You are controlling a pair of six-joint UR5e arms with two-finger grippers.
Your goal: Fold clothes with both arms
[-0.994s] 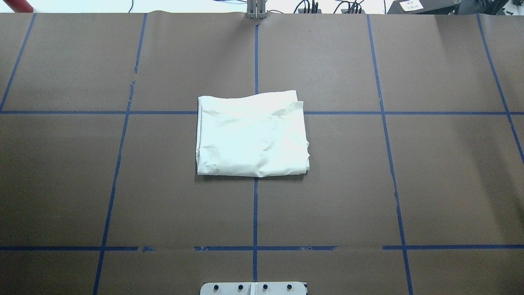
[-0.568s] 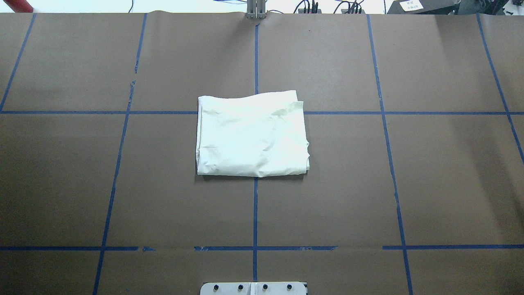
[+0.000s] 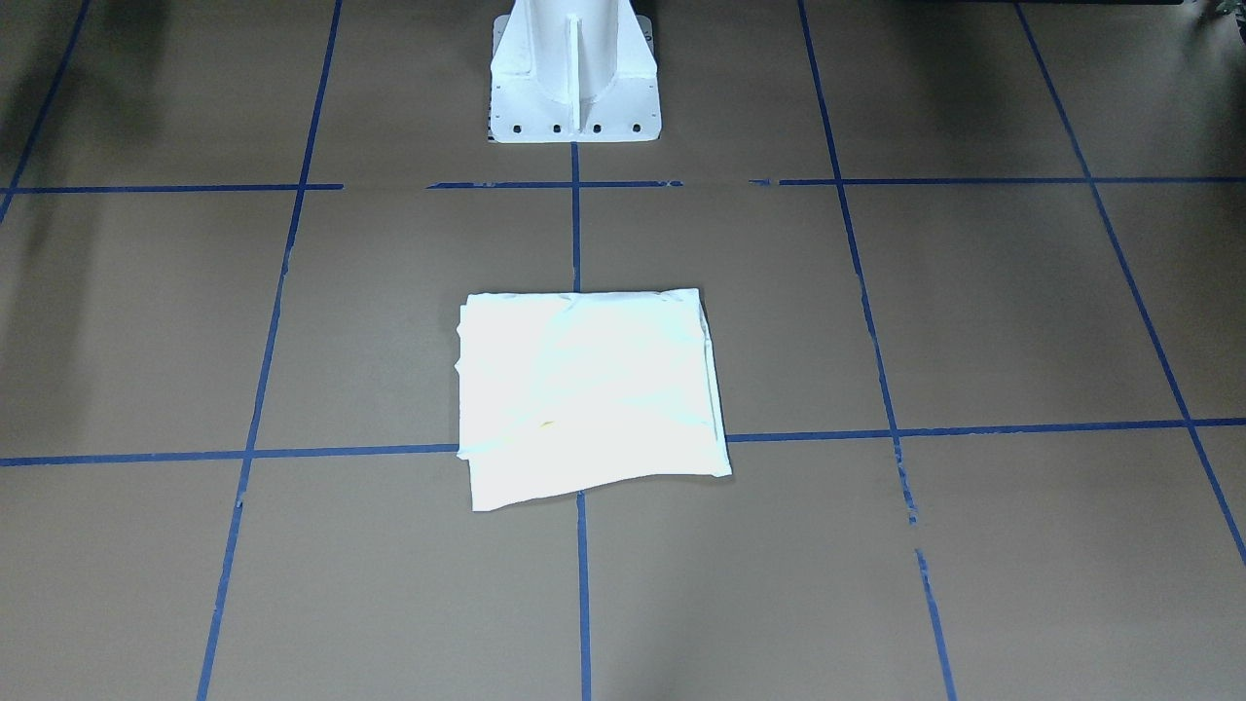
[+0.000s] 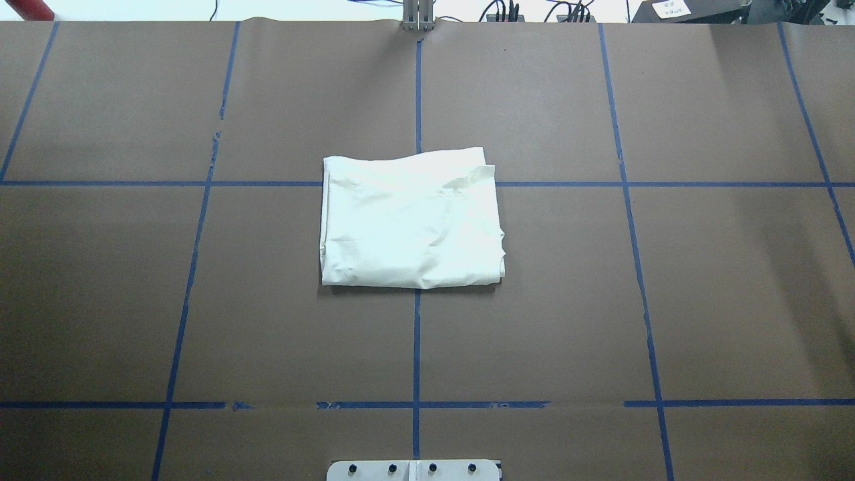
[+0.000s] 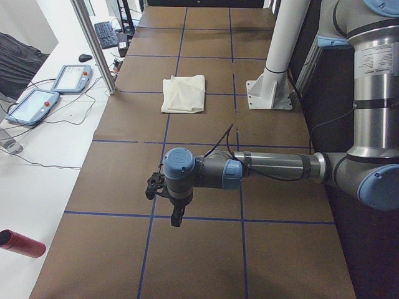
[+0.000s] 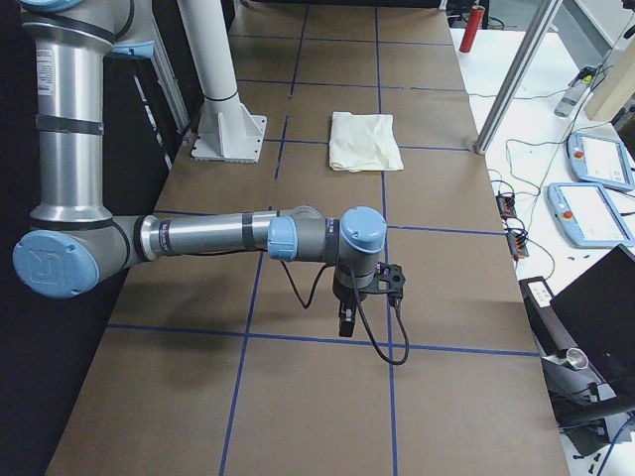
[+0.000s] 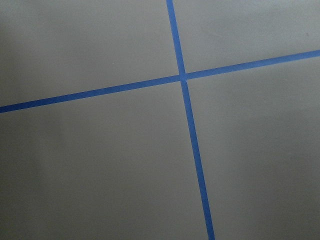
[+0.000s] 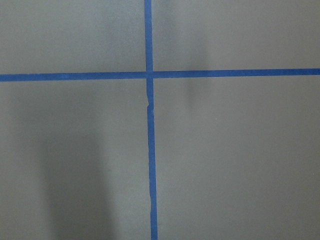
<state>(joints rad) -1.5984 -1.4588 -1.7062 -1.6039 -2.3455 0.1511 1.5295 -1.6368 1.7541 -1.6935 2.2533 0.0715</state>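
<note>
The clothes (image 4: 411, 220) lie folded into a plain cream rectangle at the table's middle, over the crossing of blue tape lines; no print shows. The same bundle shows in the front view as clothes (image 3: 589, 394) and small in the side views as clothes (image 5: 184, 93) and clothes (image 6: 364, 141). Both arms are held out far from it at the table's ends. The left gripper (image 5: 177, 215) hangs over bare paper, pointing down. The right gripper (image 6: 345, 322) does the same at the other end. I cannot tell whether either is open or shut. Both wrist views show only paper and tape.
Brown paper with a blue tape grid (image 4: 417, 347) covers the table. The white pedestal base (image 3: 574, 73) stands at the robot's edge. Teach pendants (image 5: 34, 103) and cables lie on the white bench beyond the far edge, by a metal post (image 5: 96, 47).
</note>
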